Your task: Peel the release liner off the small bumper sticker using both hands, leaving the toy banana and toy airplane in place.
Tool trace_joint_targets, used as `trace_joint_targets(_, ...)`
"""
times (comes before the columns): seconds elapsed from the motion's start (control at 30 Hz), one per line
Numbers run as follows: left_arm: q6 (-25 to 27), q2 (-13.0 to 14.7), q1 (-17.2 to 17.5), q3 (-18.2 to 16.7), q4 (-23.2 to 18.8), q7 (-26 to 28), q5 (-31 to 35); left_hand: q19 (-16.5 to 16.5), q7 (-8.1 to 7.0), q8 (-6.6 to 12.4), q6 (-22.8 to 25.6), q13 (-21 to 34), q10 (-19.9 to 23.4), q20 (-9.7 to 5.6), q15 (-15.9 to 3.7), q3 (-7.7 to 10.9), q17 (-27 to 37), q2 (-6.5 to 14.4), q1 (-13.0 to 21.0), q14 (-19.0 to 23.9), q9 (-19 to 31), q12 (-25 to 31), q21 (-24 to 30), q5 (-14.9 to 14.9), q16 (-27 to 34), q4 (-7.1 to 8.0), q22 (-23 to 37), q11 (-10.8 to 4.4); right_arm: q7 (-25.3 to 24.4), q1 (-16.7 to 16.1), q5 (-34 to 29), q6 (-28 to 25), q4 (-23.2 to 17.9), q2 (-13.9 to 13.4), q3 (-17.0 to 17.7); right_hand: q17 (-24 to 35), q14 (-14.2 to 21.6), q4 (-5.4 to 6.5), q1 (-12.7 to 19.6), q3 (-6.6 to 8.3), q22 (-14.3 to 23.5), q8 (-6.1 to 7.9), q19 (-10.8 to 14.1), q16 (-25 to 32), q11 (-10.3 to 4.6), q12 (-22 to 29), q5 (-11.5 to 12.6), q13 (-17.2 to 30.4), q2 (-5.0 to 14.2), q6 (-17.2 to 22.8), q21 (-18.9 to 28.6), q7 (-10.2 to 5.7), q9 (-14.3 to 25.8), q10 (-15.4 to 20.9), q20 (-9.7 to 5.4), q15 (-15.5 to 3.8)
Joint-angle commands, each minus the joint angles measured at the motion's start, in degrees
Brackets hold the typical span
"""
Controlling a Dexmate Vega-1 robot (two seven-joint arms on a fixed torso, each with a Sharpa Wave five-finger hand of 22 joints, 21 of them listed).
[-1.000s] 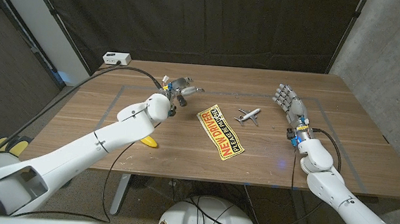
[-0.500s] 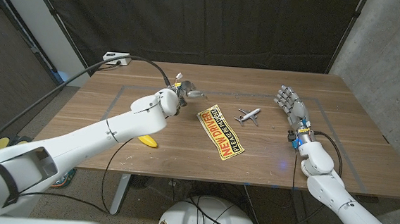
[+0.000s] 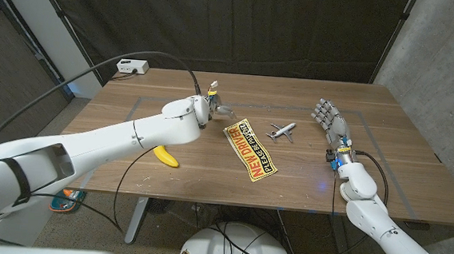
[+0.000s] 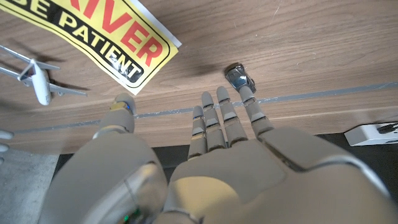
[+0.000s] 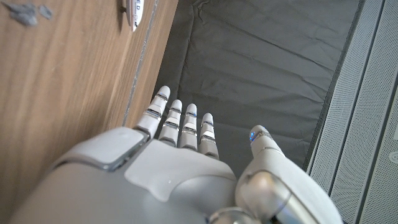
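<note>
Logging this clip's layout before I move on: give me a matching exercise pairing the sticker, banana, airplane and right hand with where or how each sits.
Things:
1. bumper sticker
2. toy banana
3. toy airplane
4. right hand

Places or states:
A. partly hidden under the left arm
B. open, empty, by the table's right side
C. flat at the table's middle
D. between sticker and right hand

Pairs: 1-C, 2-A, 3-D, 4-B
</note>
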Motion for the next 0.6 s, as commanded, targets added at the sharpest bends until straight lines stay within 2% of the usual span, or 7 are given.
trace_joint_targets(0.03, 8.37, -2.45, -11.01, 12.59, 1.79, -3.79, -0.02, 1.18, -0.14, 0.12, 1.9, 0.64, 1.28, 0.18, -0.34, -0.75, 0.88, 0.64, 0.68, 1.8, 0.25, 1.17, 0.82, 0.22, 1.37, 0.24, 0.51, 0.0, 0.99, 0.88, 0.67, 1.18, 2.42, 0.9, -0.13, 0.21, 0.57, -0.1, -0.53, -0.37, 0.33, 0.02, 0.23, 0.45, -0.06, 0.31, -0.15, 0.23, -0.01, 0.52, -0.37, -0.22, 0.27, 0.69, 0.04, -0.14)
trace_joint_targets(0.13, 8.22, -2.61, -10.38, 12.85, 1.95, -0.31, 0.28, 1.59, -0.07, 0.06, 2.58, 0.92, 1.8, 0.14, -0.65, -1.08, 1.31, 0.87, 0.72, 2.46, 0.25, 1.71, 1.11, 0.19, 1.94, 0.38, 0.68, -0.13, 1.08, 0.9, 0.84, 1.19, 2.56, 0.87, -0.05, 0.22, 0.6, -0.09, -0.6, -0.43, 0.33, 0.03, 0.24, 0.46, -0.07, 0.3, -0.16, 0.23, -0.03, 0.58, -0.4, -0.17, 0.27, 0.72, 0.06, -0.14)
trace_joint_targets(0.23, 8.96, -2.95, -10.33, 14.54, 2.26, 3.73, 2.22, 0.05, -2.46, -0.87, 1.87, 1.56, 0.09, -0.6, -1.13, -1.47, 2.27, 1.47, 1.56, 1.11, 0.25, 1.74, 0.82, 0.2, 2.18, 0.24, 0.99, -1.05, 1.25, 0.96, 1.01, 1.21, 2.71, 0.85, 0.01, 0.25, 0.68, -0.09, -0.68, -0.51, 0.33, 0.04, 0.27, 0.5, 0.11, 0.31, -0.16, 0.24, -0.02, 0.65, -0.42, -0.08, 0.28, 0.81, 0.03, -0.1)
trace_joint_targets(0.3, 8.13, -2.64, -9.69, 13.58, 2.29, 5.31, 1.99, -1.96, -4.65, -1.54, 1.1, 2.14, -1.92, -0.21, -0.93, -1.82, 3.17, 1.53, 2.72, -0.4, 0.26, 1.56, 0.31, 0.31, 2.33, -0.19, 1.26, -1.17, 1.33, 0.99, 1.09, 1.17, 2.7, 0.77, 0.05, 0.27, 0.67, -0.09, -0.74, -0.55, 0.33, 0.04, 0.31, 0.49, 0.04, 0.32, -0.16, 0.24, -0.02, 0.69, -0.43, -0.08, 0.28, 0.88, 0.0, -0.12)
trace_joint_targets(0.33, 7.74, -2.45, -9.8, 13.59, 2.31, 5.71, 2.01, -3.1, -5.0, -1.75, 0.92, 2.52, -2.86, -0.02, -0.49, -2.04, 3.76, 1.69, 3.26, -2.0, 0.28, 1.54, 0.03, 0.39, 2.2, -0.28, 1.44, -0.92, 1.33, 0.99, 1.09, 1.14, 2.67, 0.73, 0.07, 0.28, 0.69, -0.08, -0.77, -0.57, 0.34, 0.05, 0.3, 0.51, 0.07, 0.34, -0.15, 0.24, -0.01, 0.72, -0.45, -0.06, 0.28, 0.94, 0.02, -0.09)
trace_joint_targets(0.5, 4.75, -1.67, -10.87, 13.44, 2.97, 5.06, 1.3, -3.45, -5.64, -1.63, 1.54, 3.05, -3.51, -0.19, -0.53, -2.24, 4.58, 1.91, 4.26, -3.03, 0.31, 1.8, 0.1, 0.56, 2.48, -0.52, 1.67, -1.27, 1.43, 0.86, 1.34, 1.14, 2.61, 0.66, 0.19, 0.31, 0.77, -0.05, -0.88, -0.65, 0.34, 0.05, 0.33, 0.54, 0.1, 0.37, -0.15, 0.25, 0.01, 0.8, -0.48, -0.05, 0.28, 1.1, 0.05, -0.06)
trace_joint_targets(0.6, -1.34, -0.84, -9.97, 11.53, 4.97, 5.07, 0.8, -2.41, -5.84, -0.88, 4.36, 4.05, -2.26, -1.16, -1.43, -2.23, 5.99, 2.95, 6.46, -2.42, 0.34, 3.37, 0.93, 0.77, 3.84, -0.87, 2.06, -2.51, 1.5, 0.69, 1.53, 1.3, 2.75, 0.71, 0.29, 0.35, 0.81, -0.01, -0.99, -0.72, 0.34, 0.05, 0.36, 0.57, 0.17, 0.37, -0.15, 0.25, 0.05, 0.83, -0.51, -0.04, 0.28, 1.18, 0.04, -0.04)
